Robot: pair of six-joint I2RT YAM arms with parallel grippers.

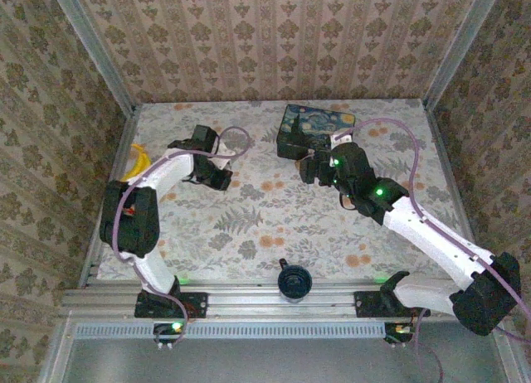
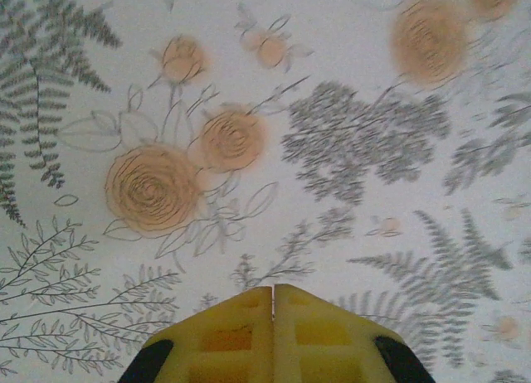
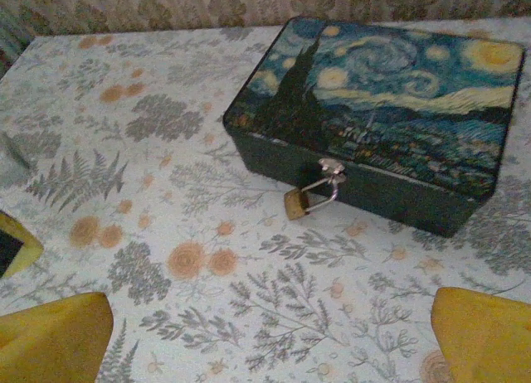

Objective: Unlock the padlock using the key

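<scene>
**Padlock hangs on the box front, right gripper wide before it**

The padlock (image 3: 296, 204) hangs from a small silver hasp (image 3: 331, 169) on the front wall of the dark blue painted box (image 3: 373, 93). Its thin shackle (image 3: 320, 191) is looped through the hasp. Its brass body sits tilted, low against the box wall and close to the flowered cloth of the worktop (image 3: 166, 109). Whether it touches the cloth is hard to tell.

The right gripper (image 3: 270, 341) faces the box front with its jaws spread wide. Its yellow pads (image 3: 54, 337) stand at the two lower corners of the right wrist view, well apart from the padlock, with nothing between them.

From above, the box (image 1: 314, 126) stands at the far side of the worktop (image 1: 249, 225), and the right gripper (image 1: 314, 166) is just before it. The left gripper (image 1: 214, 177) is left of the middle, apart from the box. In its own wrist view the left gripper (image 2: 273, 296) has its yellow pads pressed together over bare cloth, holding nothing.
</scene>
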